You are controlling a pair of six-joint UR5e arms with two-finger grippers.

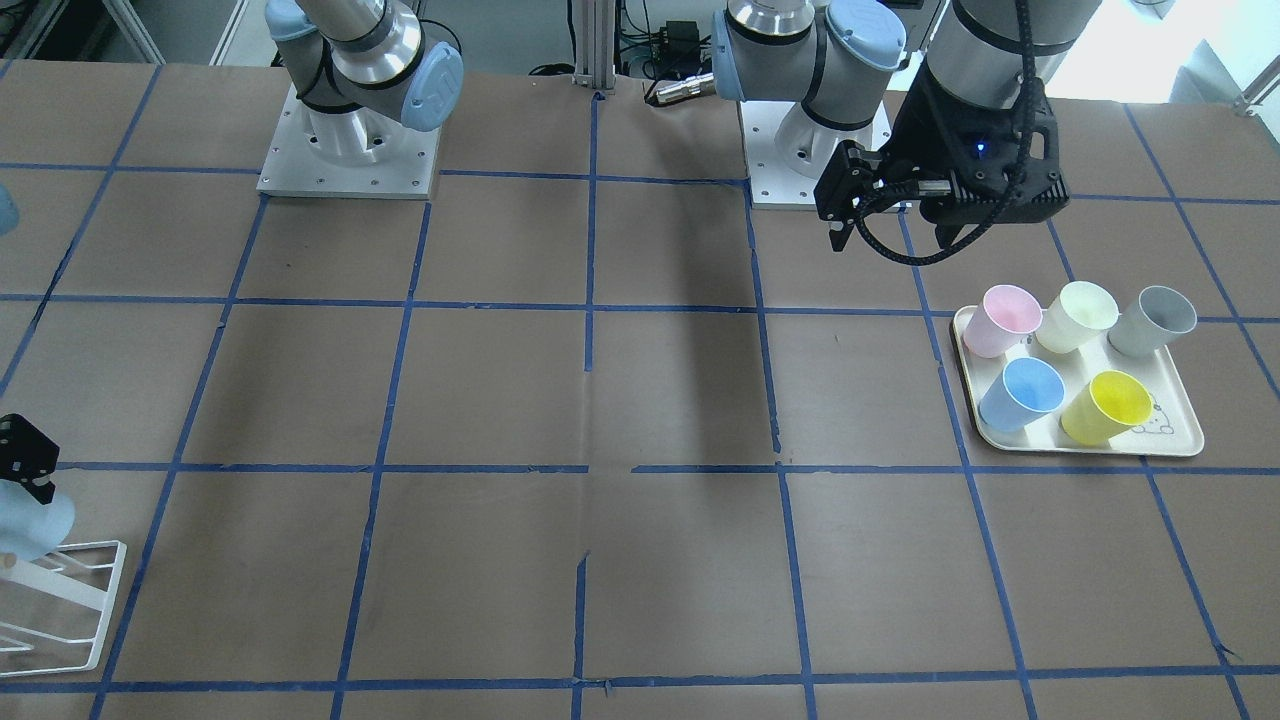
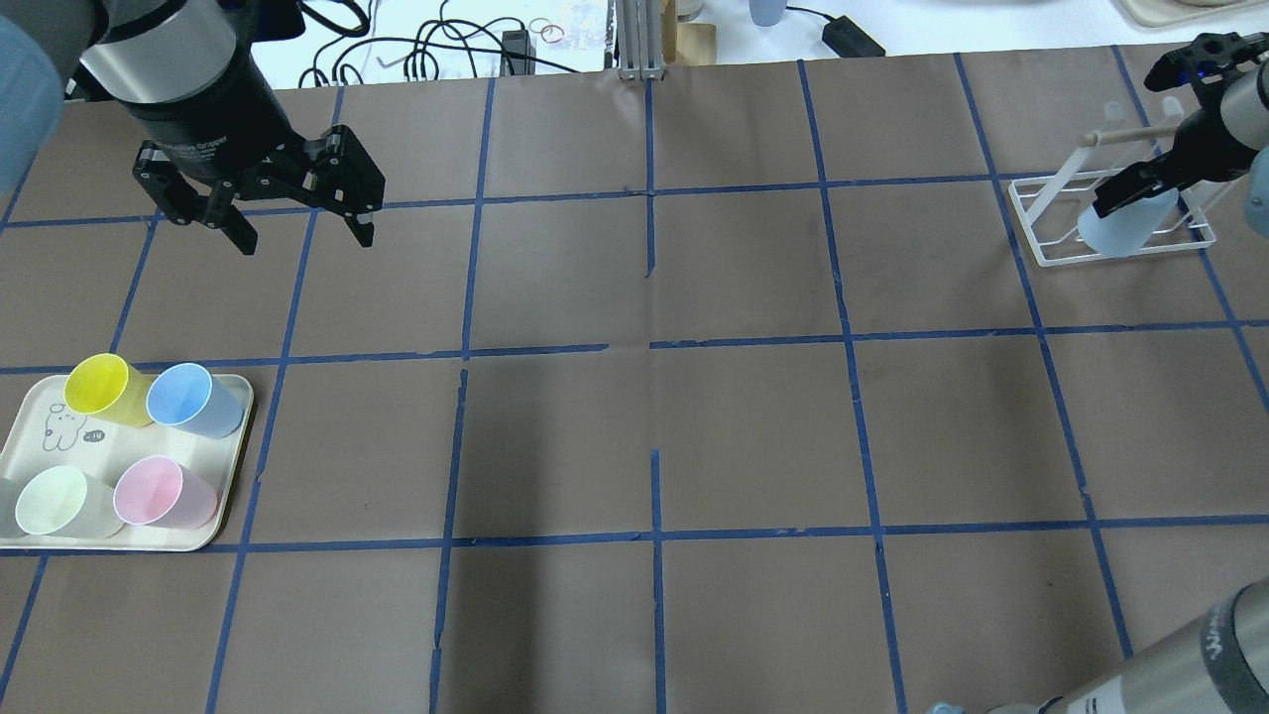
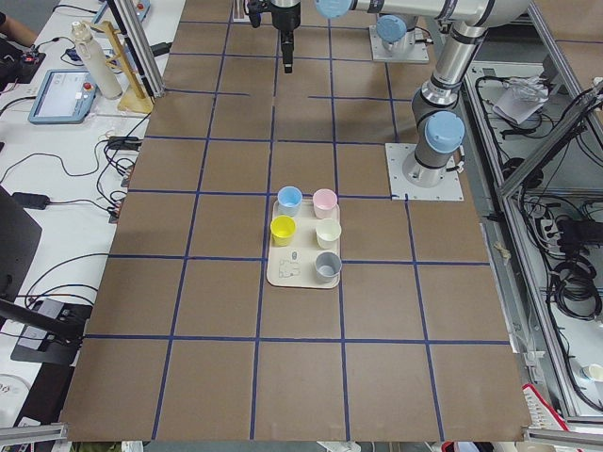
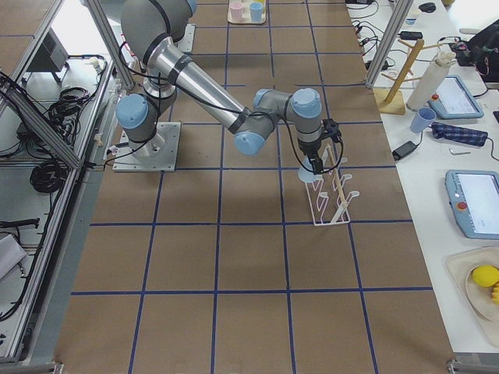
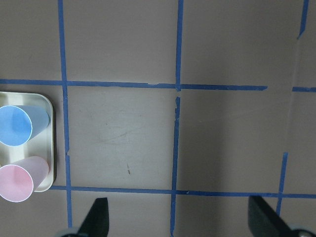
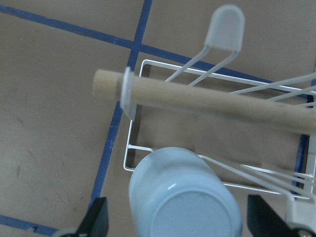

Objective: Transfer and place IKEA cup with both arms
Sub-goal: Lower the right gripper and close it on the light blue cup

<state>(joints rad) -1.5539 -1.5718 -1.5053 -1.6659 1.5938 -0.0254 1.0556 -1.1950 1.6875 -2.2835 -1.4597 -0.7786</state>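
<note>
The IKEA cup (image 2: 1125, 226), very pale ice-blue, sits upside down and tilted on the white wire rack (image 2: 1051, 248) at the far right. It also shows at the left edge of the front view (image 1: 35, 525). In the right wrist view its base (image 6: 183, 207) lies between my right gripper's fingers (image 6: 98, 219), which stand wide apart with a gap on the left side. My right gripper (image 2: 1130, 193) is open around the cup. My left gripper (image 2: 305, 238) is open and empty, high above the table beyond the tray.
A cream tray (image 2: 30, 540) at the near left holds yellow (image 2: 99, 389), sky-blue (image 2: 188, 399), pink (image 2: 159, 493), pale cream (image 2: 55, 501) and grey (image 1: 1155, 320) cups. A wooden dowel (image 6: 197, 98) tops the rack. Blue tape grids the brown table.
</note>
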